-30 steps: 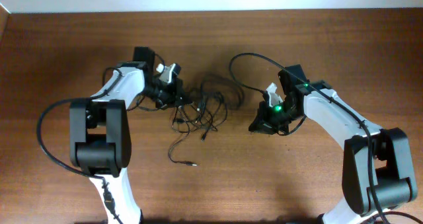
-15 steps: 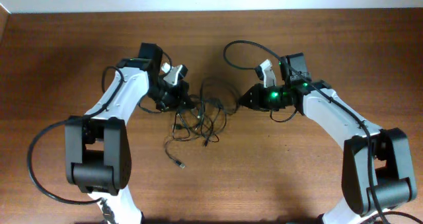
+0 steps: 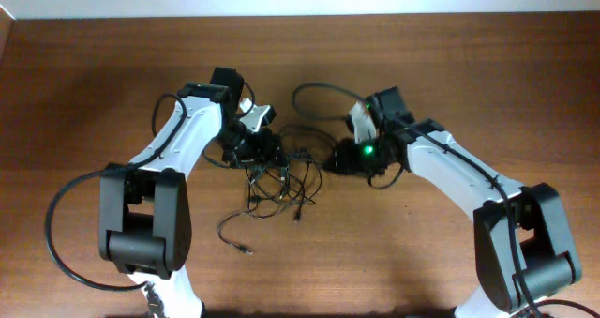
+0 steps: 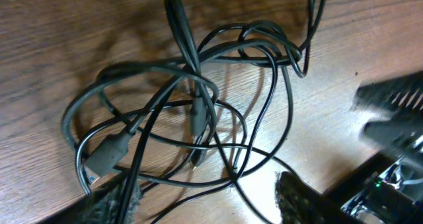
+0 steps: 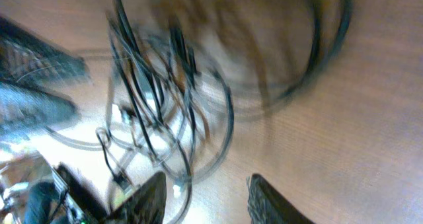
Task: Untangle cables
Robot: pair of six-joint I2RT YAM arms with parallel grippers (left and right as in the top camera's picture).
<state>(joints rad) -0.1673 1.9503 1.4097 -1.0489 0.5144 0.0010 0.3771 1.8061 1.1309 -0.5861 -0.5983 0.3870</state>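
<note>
Cables lie in one tangled knot on the wooden table, between the two grippers. Left gripper sits at the knot's upper left edge. In its wrist view the fingers stand wide apart, a grey plug lies just ahead, and loose strands cross the gap. Right gripper meets the knot's right edge, its fingers parted and clamping nothing. The right wrist view is blurred.

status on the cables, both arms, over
Left gripper open, low over the tangle. Right gripper open at its edge, view blurred. Cables knotted, between both arms. Nothing blocking seen.
</note>
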